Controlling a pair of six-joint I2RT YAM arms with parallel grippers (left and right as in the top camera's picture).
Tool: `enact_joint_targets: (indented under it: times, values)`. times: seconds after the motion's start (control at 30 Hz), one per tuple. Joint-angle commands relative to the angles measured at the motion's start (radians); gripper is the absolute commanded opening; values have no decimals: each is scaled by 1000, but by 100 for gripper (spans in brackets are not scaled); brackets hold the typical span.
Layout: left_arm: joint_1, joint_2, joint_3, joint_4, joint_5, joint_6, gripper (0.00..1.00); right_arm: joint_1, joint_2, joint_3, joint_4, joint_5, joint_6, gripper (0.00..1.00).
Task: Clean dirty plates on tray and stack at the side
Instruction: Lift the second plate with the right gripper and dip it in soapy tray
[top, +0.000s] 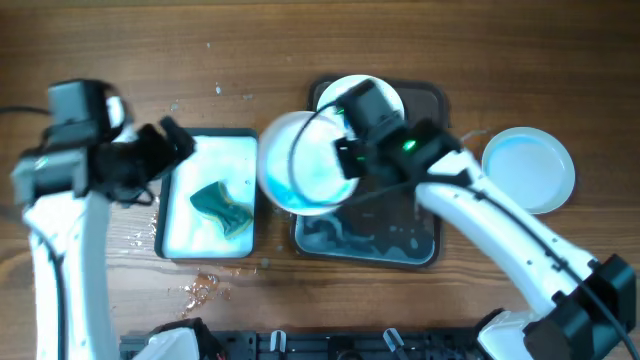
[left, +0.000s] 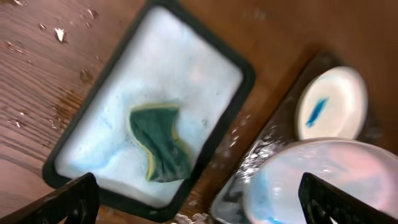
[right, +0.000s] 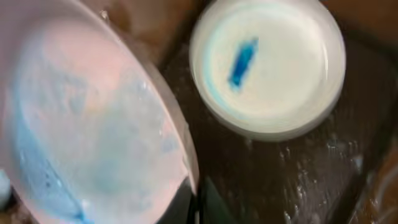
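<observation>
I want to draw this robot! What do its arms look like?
Both arms are long, smooth white tubes joined by chunky black blocks. The right arm has a tiny green light on its black wrist and a thin black cable looping beside it. The left arm is white and black too, and its tool's fingers are black and pointed.

Filmed plate (top: 300, 165) tilted above the dark tray's (top: 380, 245) left edge; streaked plate (top: 335, 92) (one blue stroke) inside; third plate (top: 528, 168) beside, right.
</observation>
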Motion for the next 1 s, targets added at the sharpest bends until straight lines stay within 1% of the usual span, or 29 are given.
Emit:
enact_joint_targets:
  times: [0.0, 0.07, 0.13, 0.27, 0.57, 0.63, 0.97]
  values:
    - [111, -90, 18, -12, 71, 5, 100, 142, 13, 23, 173, 208, -47, 4]
    - [160, -119, 18, -26, 71, 5, 100, 206, 33, 23, 274, 293, -116, 4]
    - [197, -136, 18, -43, 71, 6, 100, 278, 64, 23, 383, 446, -209, 4]
    - [211, -138, 18, -51, 71, 6, 100, 370, 115, 23, 522, 637, -366, 4]
    - [211, -137, 18, -51, 71, 5, 100, 492, 120, 23, 678, 832, -665, 4]
    - [211, -137, 18, -51, 71, 5, 100, 505, 120, 23, 701, 840, -696, 4]
    - [211, -137, 18, -51, 71, 5, 100, 531, 120, 23, 715, 845, -697, 4]
